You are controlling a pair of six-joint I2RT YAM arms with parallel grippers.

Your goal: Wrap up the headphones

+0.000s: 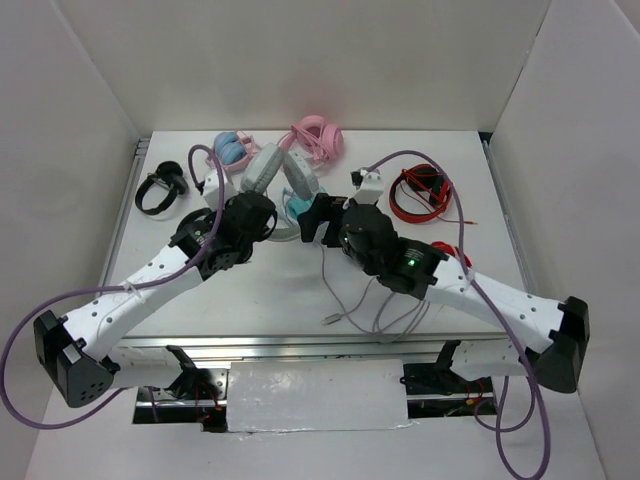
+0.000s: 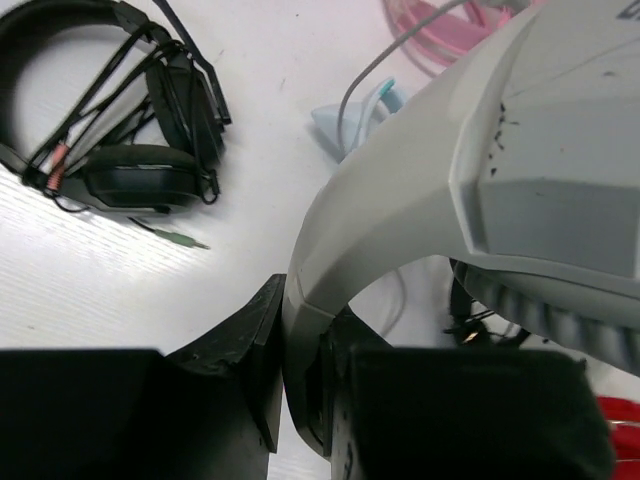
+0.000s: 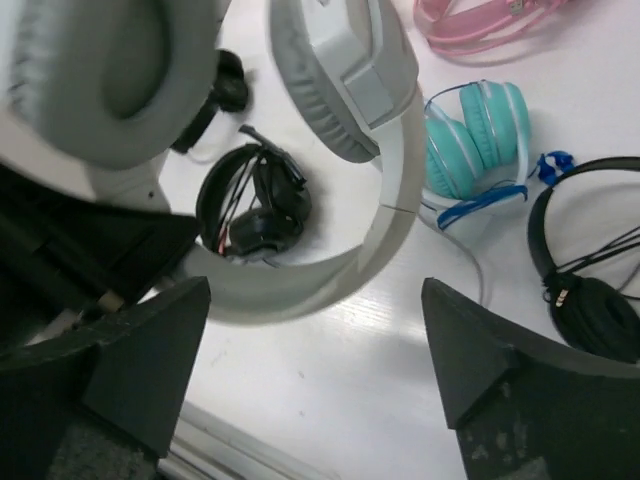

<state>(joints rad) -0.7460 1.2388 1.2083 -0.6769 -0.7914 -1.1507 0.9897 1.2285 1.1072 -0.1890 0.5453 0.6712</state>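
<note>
The large light-grey headphones are held up over the table's middle back, ear cups toward the far side. My left gripper is shut on their wide band, which runs between its jaws in the left wrist view. My right gripper is open and empty just right of the band. In the right wrist view the band curves just beyond its spread fingertips, with both ear cups above. The thin pale-grey cable trails loosely toward the near edge.
A small black pair lies at the far left. A blue-and-pink pair and a pink pair lie at the back. A red-and-black pair lies at the right. A teal pair lies under the grey headphones.
</note>
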